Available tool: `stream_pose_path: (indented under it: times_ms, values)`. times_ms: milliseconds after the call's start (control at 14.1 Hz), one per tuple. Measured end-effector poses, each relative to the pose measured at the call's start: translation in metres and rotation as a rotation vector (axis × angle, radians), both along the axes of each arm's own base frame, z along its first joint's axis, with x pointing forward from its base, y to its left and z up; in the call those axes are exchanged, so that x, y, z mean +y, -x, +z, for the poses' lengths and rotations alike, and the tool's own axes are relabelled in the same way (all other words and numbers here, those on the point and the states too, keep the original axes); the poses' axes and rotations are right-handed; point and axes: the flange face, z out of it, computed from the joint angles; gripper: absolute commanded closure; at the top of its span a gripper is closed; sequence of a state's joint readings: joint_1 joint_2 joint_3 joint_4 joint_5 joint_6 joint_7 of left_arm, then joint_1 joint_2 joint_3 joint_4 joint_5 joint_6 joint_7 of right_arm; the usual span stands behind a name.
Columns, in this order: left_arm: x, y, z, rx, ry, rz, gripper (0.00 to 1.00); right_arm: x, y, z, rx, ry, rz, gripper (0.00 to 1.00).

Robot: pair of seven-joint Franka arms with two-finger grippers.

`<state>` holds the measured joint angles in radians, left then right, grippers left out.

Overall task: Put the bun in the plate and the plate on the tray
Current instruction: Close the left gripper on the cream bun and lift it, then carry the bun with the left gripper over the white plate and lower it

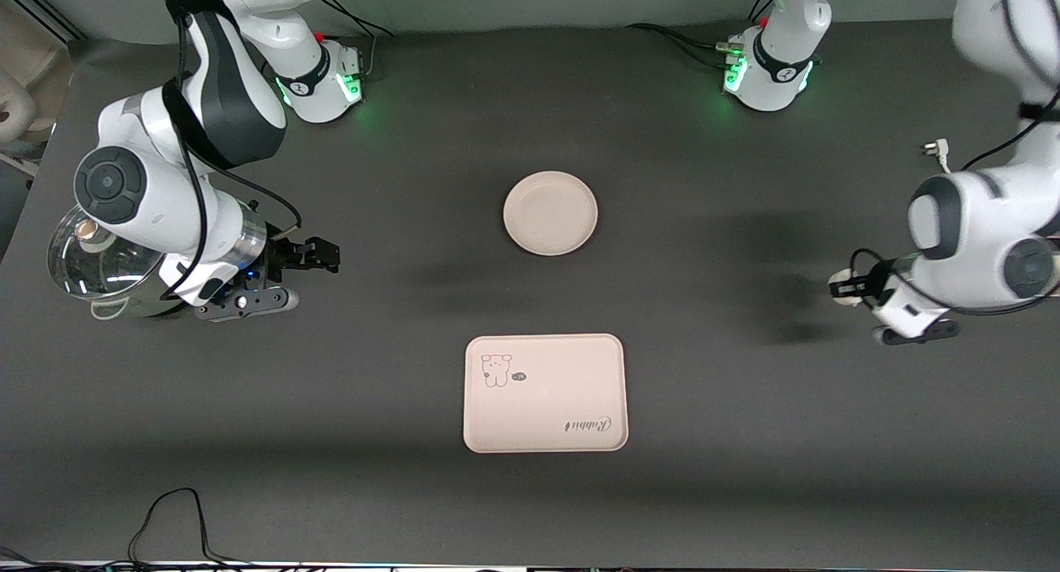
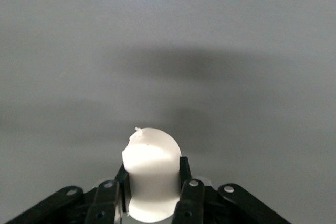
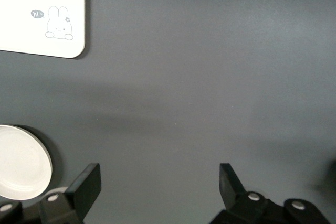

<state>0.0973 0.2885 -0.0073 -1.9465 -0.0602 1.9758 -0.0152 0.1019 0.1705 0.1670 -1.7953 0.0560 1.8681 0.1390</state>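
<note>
The left gripper (image 1: 838, 288) is raised over bare table (image 1: 745, 439) toward the left arm's end, its jaws clamped on the bun (image 2: 151, 174); the left wrist view shows the white lump pinched between the two black fingers (image 2: 190, 195), rounded end protruding. The right gripper (image 1: 319, 256) is over the table at the right arm's end, jaws wide apart with nothing between them; this arm waits. The plate (image 1: 550, 213) sits on the table near the centre, holding nothing. The tray (image 1: 545, 393) lies nearer the front camera than the plate, apart from it, also bare, its cartoon drawing and script lettering facing up. A glass lid (image 1: 95, 257) on a pot stands at the right arm's end, partly hidden under that arm.
</note>
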Motion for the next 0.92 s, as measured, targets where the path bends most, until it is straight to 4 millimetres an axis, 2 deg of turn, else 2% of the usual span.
stream_pose_path:
  times_ms: [142, 284, 427, 498, 569, 711, 782, 924]
  values:
    - [0.004, 0.004, 0.081, -0.02, 0.001, 0.0, 0.62, 0.005, 0.001, 0.0, -0.001, 0.0, 0.004, 0.0]
    - [0.003, 0.019, 0.152, -0.032, 0.003, -0.005, 0.62, 0.009, 0.003, 0.0, 0.001, 0.002, -0.02, 0.0]
    - [0.0, 0.035, 0.209, -0.044, 0.003, -0.014, 0.61, 0.026, 0.007, 0.001, 0.001, 0.002, -0.043, 0.0]
    - [-0.001, 0.042, 0.231, -0.052, 0.002, -0.017, 0.61, 0.035, 0.009, 0.001, -0.005, -0.001, -0.043, 0.0]
    - [-0.002, 0.047, 0.246, -0.059, 0.001, -0.02, 0.61, 0.044, 0.011, 0.0, -0.007, -0.004, -0.039, 0.0]
    - [-0.014, 0.05, 0.255, -0.061, 0.001, -0.038, 0.61, 0.056, 0.012, -0.005, -0.009, -0.011, -0.03, 0.0]
    - [-0.028, 0.048, 0.253, -0.057, -0.001, -0.045, 0.61, 0.058, 0.012, -0.008, -0.008, -0.013, -0.027, 0.0]
    - [-0.085, 0.043, 0.245, -0.049, -0.021, -0.047, 0.61, 0.06, 0.011, -0.011, -0.009, -0.015, -0.026, 0.0]
